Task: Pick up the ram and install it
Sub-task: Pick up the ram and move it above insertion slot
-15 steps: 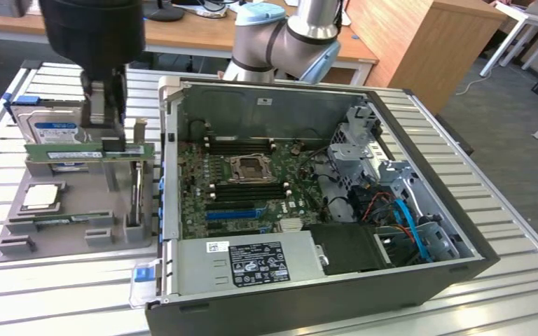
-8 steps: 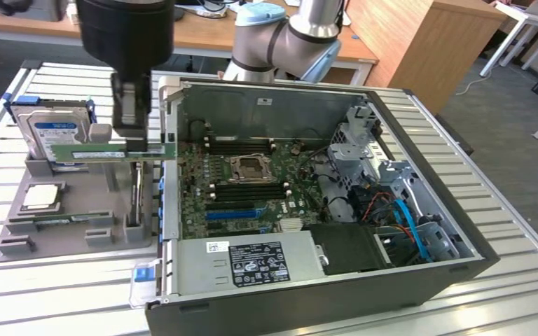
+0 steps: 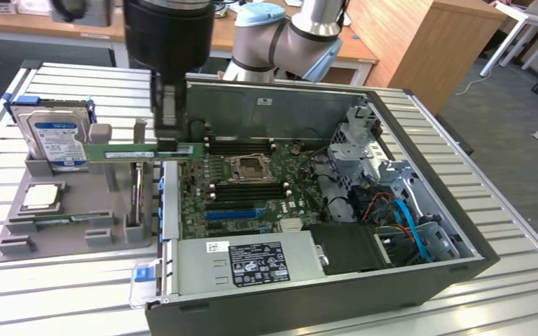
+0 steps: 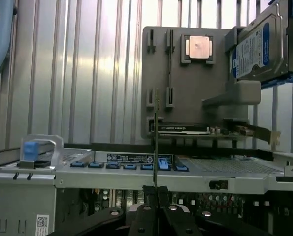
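Note:
The ram (image 3: 138, 153) is a long green stick with a white label. It hangs level in the air over the gap between the grey holder tray (image 3: 73, 241) and the open computer case (image 3: 344, 210). My gripper (image 3: 168, 142) comes down from above and is shut on the stick near the end closest to the case. In the wrist view the ram (image 4: 156, 132) shows edge-on as a thin line rising from my gripper (image 4: 156, 191), whose dark fingers (image 4: 147, 192) press on it from both sides. The motherboard's memory slots (image 3: 241, 147) lie inside the case, below and to the exterior view's right.
The tray carries a silver hard drive (image 3: 56, 140) standing upright, a square processor (image 3: 42, 197) and another green stick (image 3: 59, 220) lying in a slot. The case holds a power supply (image 3: 250, 262), a drive cage (image 3: 358, 150) and cables (image 3: 405, 220). The slatted metal table (image 3: 54, 294) lies under everything.

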Action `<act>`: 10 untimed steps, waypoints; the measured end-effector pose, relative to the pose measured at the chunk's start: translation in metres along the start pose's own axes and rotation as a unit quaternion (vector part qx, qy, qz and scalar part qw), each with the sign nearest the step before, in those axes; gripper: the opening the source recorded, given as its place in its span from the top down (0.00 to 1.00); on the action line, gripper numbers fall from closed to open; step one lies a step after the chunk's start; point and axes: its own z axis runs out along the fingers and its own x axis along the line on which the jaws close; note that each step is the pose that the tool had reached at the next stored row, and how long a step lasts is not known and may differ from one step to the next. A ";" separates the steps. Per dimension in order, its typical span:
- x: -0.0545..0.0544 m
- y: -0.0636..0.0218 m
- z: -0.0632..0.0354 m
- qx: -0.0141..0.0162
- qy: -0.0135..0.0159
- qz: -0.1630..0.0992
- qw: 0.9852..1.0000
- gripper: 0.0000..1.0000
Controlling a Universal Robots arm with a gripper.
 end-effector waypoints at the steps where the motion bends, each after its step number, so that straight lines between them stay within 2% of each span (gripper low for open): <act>1: 0.000 -0.0049 -0.0002 0.000 0.000 0.000 1.000 0.88; 10: 0.001 -0.0445 -0.0020 0.000 0.000 0.000 1.000 0.88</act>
